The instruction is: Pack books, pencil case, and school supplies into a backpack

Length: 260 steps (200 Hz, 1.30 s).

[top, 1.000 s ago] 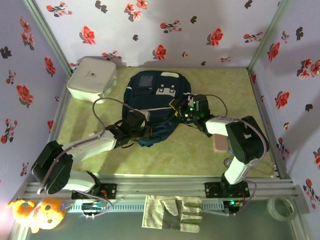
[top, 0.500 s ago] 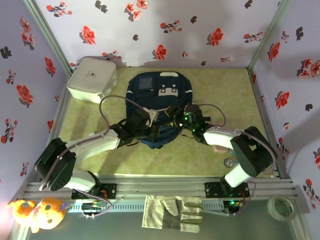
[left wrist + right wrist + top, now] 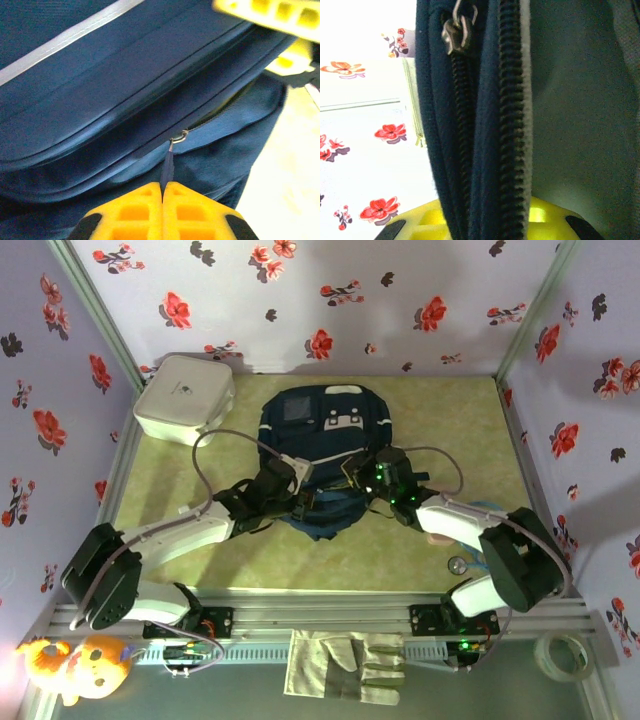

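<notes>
1. The backpack (image 3: 320,415) lies flat mid-desk (image 3: 455,425), top end away from the arm bases. A white box (image 3: 183,397) sits off its far-left corner, well apart. Both arms meet at the backpack's near end.
2. The left jaws (image 3: 162,189) are fully closed, pads together, pinching the thin zip pull (image 3: 167,167). The pull runs straight out of the fingertips to the slider (image 3: 178,137), which sits just ahead of them on the backpack's near rim.
3. The right jaws (image 3: 485,222) are on the same rim, on the backpack's right side. The rim fabric and its zip teeth (image 3: 512,125) run down between them, so they read as closed narrow on the backpack's edge. The contact itself is hidden by cloth. A second slider (image 3: 454,36) shows further up that rim.
4. Key relation: the zip track's long axis runs across the backpack's near end, from the left jaws toward the right jaws. Past the slider, on the side toward the right jaws, the track looks parted. On the other side it looks joined.
5. Judgement: the left arm owns the slider, being nearer and already gripping it. Widening the mouth means drawing the pull along the track away from the right jaws, which anchor the rim. Risk: pulling off-axis could slip the thin tab or drag the whole backpack.
</notes>
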Each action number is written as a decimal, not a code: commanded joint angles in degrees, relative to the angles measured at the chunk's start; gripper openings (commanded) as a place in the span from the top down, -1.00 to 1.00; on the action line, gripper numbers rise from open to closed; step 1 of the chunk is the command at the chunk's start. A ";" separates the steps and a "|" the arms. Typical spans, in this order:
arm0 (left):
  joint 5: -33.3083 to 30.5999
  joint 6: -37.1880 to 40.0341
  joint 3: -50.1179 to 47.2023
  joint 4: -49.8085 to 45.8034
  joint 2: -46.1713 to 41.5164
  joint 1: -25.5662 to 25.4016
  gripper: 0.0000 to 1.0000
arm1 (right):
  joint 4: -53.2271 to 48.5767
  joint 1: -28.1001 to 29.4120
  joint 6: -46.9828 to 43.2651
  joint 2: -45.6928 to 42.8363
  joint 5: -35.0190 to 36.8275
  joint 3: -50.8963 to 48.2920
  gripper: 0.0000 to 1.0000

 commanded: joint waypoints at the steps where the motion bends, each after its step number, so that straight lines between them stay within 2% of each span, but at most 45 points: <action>1: -6.96 0.64 -1.82 -5.22 -1.21 2.80 1.00 | 0.10 -3.68 -2.97 -3.31 3.42 1.02 0.69; 90: -10.80 0.72 -0.92 -8.73 0.20 8.92 1.00 | 1.39 -8.19 -4.22 -5.02 -2.63 2.04 0.69; 165: -12.26 5.39 2.74 -0.73 5.09 16.18 1.00 | 3.46 -9.13 -2.15 -5.70 -8.47 2.70 0.70; 200: -9.09 10.77 4.19 5.56 7.92 18.59 1.00 | 2.20 -9.74 -2.77 -5.84 -10.85 3.98 0.70; 260: -2.57 16.16 10.57 9.99 16.02 22.48 1.00 | 0.95 -9.77 -3.78 -5.41 -13.39 4.34 0.70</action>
